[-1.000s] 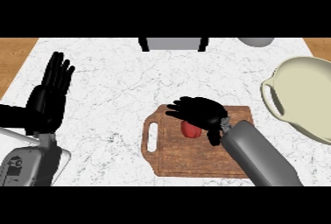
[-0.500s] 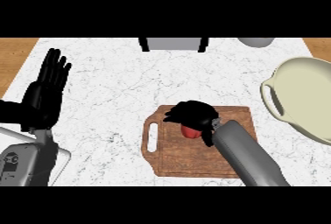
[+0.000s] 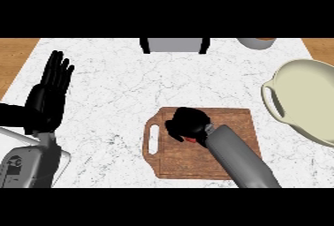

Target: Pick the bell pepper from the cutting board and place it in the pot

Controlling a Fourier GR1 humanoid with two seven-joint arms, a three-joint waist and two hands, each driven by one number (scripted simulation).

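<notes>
head view: the right hand point(image 3: 187, 124) is seen over the upper left part of the cutting board point(image 3: 228, 163), its black fingers curled down and closed around the bell pepper point(image 3: 190, 139). the pepper is almost wholly hidden by the hand; only a small red sliver is shown at the hand's lower edge, just where the grey forearm begins. whether the pepper is touching the board or is lifted off it cannot be told. the right forearm is laid diagonally across the board, coming in from the lower right edge of the view.

the cutting board is brown wood, rectangular with rounded corners, and a slot handle is cut in its left side. it is set on the white marbled counter point(image 3: 130, 88), a little right of the middle.

the pot point(image 3: 306, 103) is found at the right edge of the view, well apart from the hand; it is cream-coloured and wide, partly cut off by the frame, with a handle on its left rim facing the board.

the left hand point(image 3: 47, 97) is held open at the left side of the view, fingers straight and pointing up, at rest above the counter's left edge.

at the far edge of the counter a grey boxy object point(image 3: 173, 45) and a grey round container point(image 3: 256, 43) are seen.
</notes>
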